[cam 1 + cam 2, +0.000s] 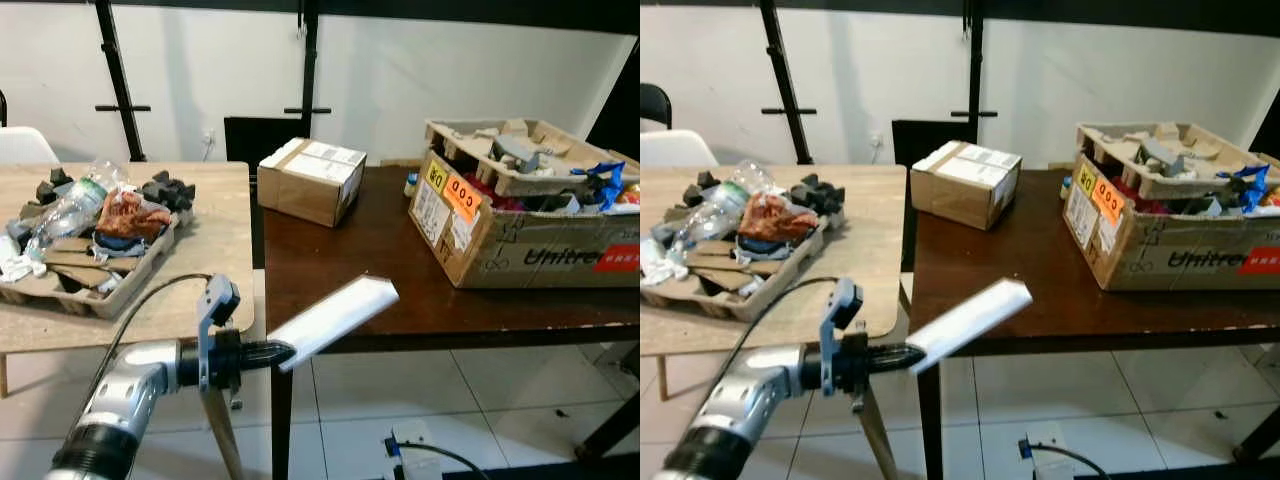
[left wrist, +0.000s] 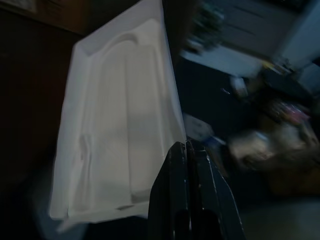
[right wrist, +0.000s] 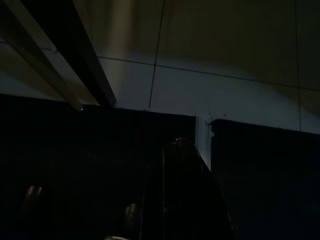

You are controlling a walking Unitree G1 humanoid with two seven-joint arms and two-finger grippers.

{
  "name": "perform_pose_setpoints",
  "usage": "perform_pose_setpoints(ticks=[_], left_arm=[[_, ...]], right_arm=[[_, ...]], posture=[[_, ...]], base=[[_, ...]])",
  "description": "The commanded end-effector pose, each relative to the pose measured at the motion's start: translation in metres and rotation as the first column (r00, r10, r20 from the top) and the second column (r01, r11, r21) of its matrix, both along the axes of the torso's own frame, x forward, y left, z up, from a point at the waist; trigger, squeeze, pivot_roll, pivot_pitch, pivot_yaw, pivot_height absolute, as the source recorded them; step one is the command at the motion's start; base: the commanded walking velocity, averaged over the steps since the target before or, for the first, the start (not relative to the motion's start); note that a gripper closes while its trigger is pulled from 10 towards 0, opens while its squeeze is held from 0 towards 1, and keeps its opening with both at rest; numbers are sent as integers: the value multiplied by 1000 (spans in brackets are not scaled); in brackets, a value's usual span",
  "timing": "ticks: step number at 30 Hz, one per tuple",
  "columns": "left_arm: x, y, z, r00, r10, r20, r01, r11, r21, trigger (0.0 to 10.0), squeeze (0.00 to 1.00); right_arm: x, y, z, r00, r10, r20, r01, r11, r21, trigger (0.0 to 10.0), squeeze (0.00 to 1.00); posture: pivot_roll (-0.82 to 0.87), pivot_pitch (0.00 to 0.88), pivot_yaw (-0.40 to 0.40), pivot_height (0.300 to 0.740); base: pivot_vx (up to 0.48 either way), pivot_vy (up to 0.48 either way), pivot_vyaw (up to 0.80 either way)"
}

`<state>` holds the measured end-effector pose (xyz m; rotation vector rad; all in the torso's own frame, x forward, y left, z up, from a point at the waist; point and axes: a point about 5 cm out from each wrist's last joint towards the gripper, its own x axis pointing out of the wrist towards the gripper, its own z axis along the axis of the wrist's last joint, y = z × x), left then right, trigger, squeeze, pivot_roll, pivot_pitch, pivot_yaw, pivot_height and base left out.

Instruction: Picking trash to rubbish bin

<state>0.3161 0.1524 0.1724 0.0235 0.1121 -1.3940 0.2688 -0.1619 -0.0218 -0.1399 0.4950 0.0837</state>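
White plastic tray (image 1: 333,320), trash, pinched at one end by left gripper (image 1: 278,355), fingers closed on its edge; held in air past front edge of dark table (image 1: 380,270). "Unitree" printed on open carton (image 1: 540,250), orange "COD" sticker (image 1: 461,194). Small taped box (image 1: 311,179) behind. Litter-filled pulp tray (image 1: 85,295) on pale table (image 1: 215,260). White wall, tiled floor. Right gripper (image 3: 185,200) in shade over floor tiles; fingers' state unclear.

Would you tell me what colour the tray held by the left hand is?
White; the tray shows best in the left wrist view.
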Motion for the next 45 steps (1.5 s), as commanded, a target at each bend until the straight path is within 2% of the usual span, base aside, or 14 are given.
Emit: perform_pose_setpoints(ticks=[1,8,15,16,19,30,31,32,34,36,37,38,43,45], left_arm=[[-15,0,-3,991,-123,-45,126,990,60,0,0],[-34,0,-18,966,-198,-168,224,962,154,0,0],[-45,8,-51,957,-160,-242,253,871,421,0,0],[-47,14,-64,962,-119,-244,233,822,519,0,0],[-45,18,-75,974,-57,-219,179,785,593,0,0],[-43,24,-115,966,220,-139,-45,670,741,0,0],[-34,24,-124,927,368,-71,-199,644,739,0,0],[-34,24,-124,927,368,-71,-199,644,739,0,0],[-30,22,-132,875,482,-40,-311,624,717,0,0],[-36,12,-149,807,582,-101,-393,657,643,0,0],[-42,8,-162,740,660,-129,-470,645,603,0,0],[-42,8,-162,740,660,-129,-470,645,603,0,0],[-63,19,-194,571,815,-103,-586,492,644,0,0],[-67,22,-199,553,828,-92,-591,468,657,0,0]], right_arm=[[-7,-3,-6,999,-15,-30,15,1000,4,10000,0],[-11,-5,-9,999,-15,-48,15,1000,-4,10000,0],[-17,-8,-16,996,-2,-94,-2,999,-38,10000,0],[-21,-10,-19,993,5,-119,-13,998,-60,10000,0],[-25,-12,-22,990,5,-142,-17,997,-80,10000,0],[-34,-19,-28,983,-6,-183,-15,994,-112,10000,0],[-35,-19,-29,982,-9,-190,-13,993,-114,10000,0],[-35,-19,-29,982,-9,-190,-13,993,-114,10000,0],[-36,-18,-30,981,-10,-196,-13,993,-115,10000,0],[-39,-15,-33,977,-7,-215,-19,993,-117,10000,0],[-42,-13,-35,974,-3,-227,-25,993,-118,10000,0],[-42,-13,-35,974,-3,-227,-25,993,-118,10000,0],[-46,-11,-38,971,-1,-238,-27,993,-116,10000,0],[-47,-11,-39,971,-1,-239,-28,993,-116,10000,0]], posture=[[6,107,-41,740],[6,106,-40,740],[9,106,-41,740],[9,105,-40,740],[9,106,-40,740],[11,109,-36,740],[14,109,-35,740],[14,109,-35,740],[16,108,-34,740],[20,106,-32,740],[19,104,-31,740],[19,104,-31,740],[17,99,-33,740],[17,99,-33,740]], base=[[0,0,0],[0,0,0],[0,0,0],[0,0,0],[0,0,0],[0,0,0],[0,0,0],[0,0,0],[0,0,0],[0,0,0],[0,0,0],[0,0,0],[0,0,0],[0,0,0]])
